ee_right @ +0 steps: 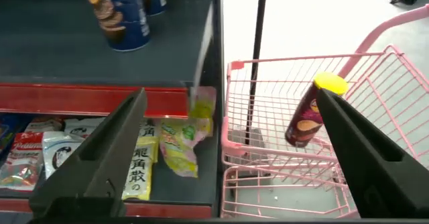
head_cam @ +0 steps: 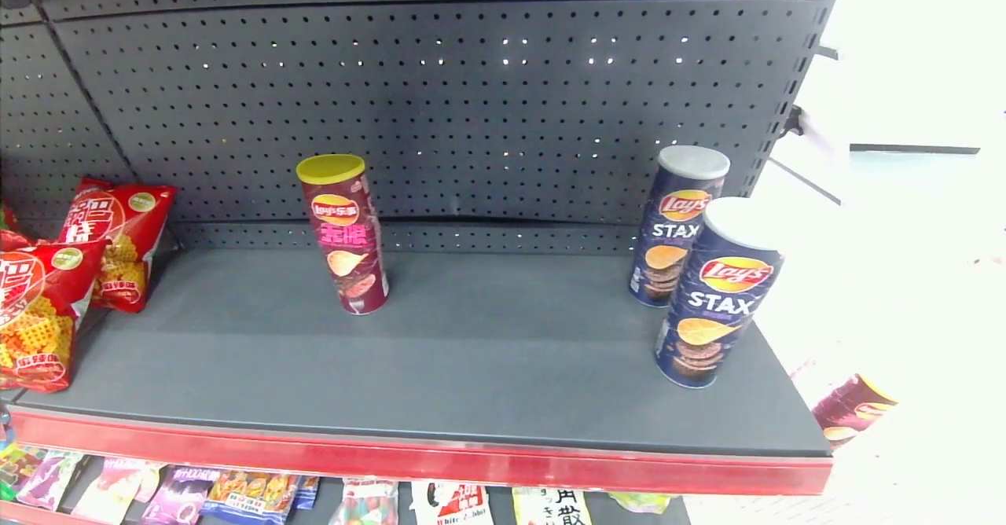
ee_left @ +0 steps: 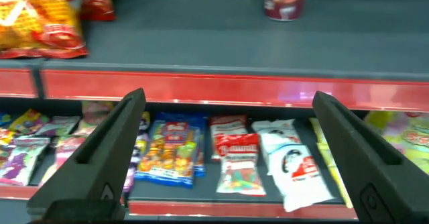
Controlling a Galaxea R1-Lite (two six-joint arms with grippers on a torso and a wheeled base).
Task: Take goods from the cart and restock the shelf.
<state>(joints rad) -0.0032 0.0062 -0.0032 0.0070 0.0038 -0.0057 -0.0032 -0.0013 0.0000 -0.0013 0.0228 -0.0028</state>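
Restock onto the grey shelf [head_cam: 471,368], roomy in the middle. Reach into the pink cart [ee_right: 375,70] for the leaning yellow-lidded can [ee_right: 312,113]. Bring the right gripper [ee_right: 230,100], spread wide and empty, square around its body; leave the left gripper [ee_left: 228,100], equally agape, parked.

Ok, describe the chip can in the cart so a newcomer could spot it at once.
Find the pink wire cart beside the shelf, at its right end. Inside leans one maroon can with a yellow lid; the nearest shelved cans are dark blue, upright.
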